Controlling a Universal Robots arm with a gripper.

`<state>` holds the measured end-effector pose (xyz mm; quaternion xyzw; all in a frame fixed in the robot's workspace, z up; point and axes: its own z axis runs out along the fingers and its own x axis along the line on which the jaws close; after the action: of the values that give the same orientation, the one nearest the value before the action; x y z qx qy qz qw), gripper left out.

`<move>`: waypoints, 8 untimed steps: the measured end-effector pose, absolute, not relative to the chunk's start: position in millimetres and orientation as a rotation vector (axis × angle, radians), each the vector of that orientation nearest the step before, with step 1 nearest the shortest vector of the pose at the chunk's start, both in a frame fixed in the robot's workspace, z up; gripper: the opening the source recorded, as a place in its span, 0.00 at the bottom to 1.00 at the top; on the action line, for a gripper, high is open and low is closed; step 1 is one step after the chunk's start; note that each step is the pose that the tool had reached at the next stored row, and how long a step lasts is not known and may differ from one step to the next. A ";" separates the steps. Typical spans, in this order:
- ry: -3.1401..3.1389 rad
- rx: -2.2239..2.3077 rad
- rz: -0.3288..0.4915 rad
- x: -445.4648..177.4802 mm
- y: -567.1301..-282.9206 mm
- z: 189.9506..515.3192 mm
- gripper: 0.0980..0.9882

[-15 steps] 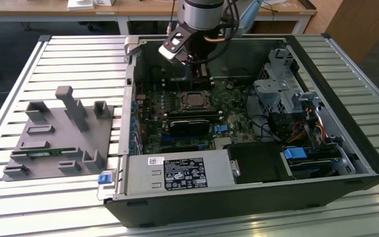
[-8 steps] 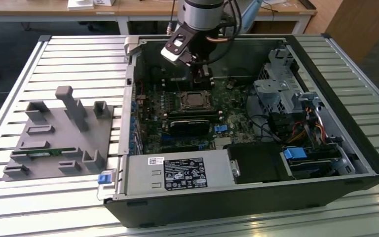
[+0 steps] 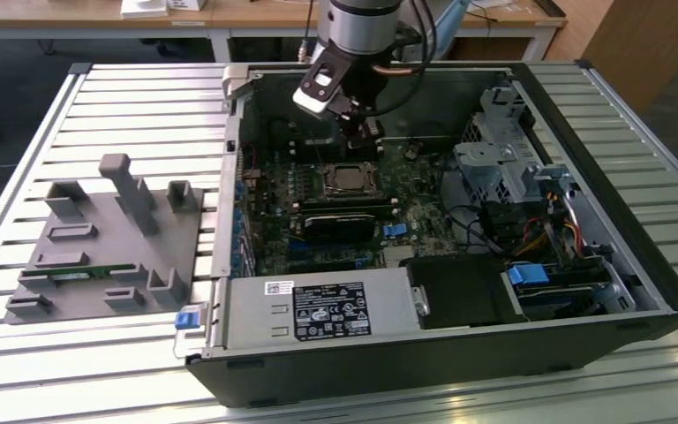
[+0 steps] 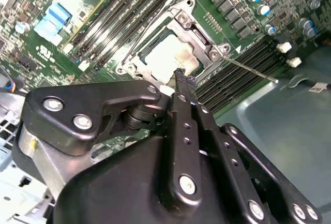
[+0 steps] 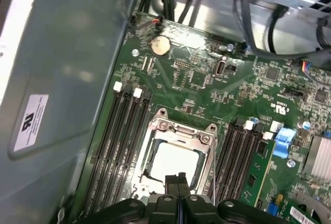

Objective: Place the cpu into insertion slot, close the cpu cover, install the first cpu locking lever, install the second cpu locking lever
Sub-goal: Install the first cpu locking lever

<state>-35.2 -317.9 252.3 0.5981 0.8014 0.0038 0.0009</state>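
The cpu [image 5: 173, 162], with its pale metal top, lies in the insertion slot [image 4: 126, 69] on the green board. The silver cpu cover [image 5: 181, 131] lies flat around it; its cut-out shows the chip [image 4: 165, 56]. A thin metal locking lever [image 4: 253, 71] juts out from one corner of the socket, over the long memory slots. My gripper [image 5: 178, 176] hangs just above the socket's edge, shut, with nothing between its fingertips [image 4: 181, 76]. In the exterior view the gripper [image 3: 369, 141] is inside the open case, just behind the socket [image 3: 345, 179].
Long black memory slots [image 5: 121, 131] flank the socket on both sides. A black module [image 3: 339, 225] sits in front of it, a power supply [image 3: 321, 309] at the case front, a drive cage [image 3: 498, 168] with cables to the right. A grey fixture [image 3: 109, 238] stands outside.
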 end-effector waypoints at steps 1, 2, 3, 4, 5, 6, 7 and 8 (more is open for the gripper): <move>2.525 1.866 0.012 -35.2 -317.9 252.3 0.01; 2.533 1.855 0.012 -35.2 -317.9 252.3 0.01; 2.542 1.844 0.012 -35.2 -317.9 252.2 0.01; 2.548 1.835 0.012 -35.2 -317.9 252.2 0.01; 2.554 1.826 0.012 -35.2 -317.9 252.3 0.01; 2.560 1.818 0.012 -35.2 -317.9 252.3 0.01; 2.565 1.810 0.012 -35.2 -317.9 252.3 0.01; 2.571 1.803 0.012 -35.2 -317.9 252.3 0.01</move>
<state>-35.2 -317.9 252.3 0.5742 0.8187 0.0038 0.0008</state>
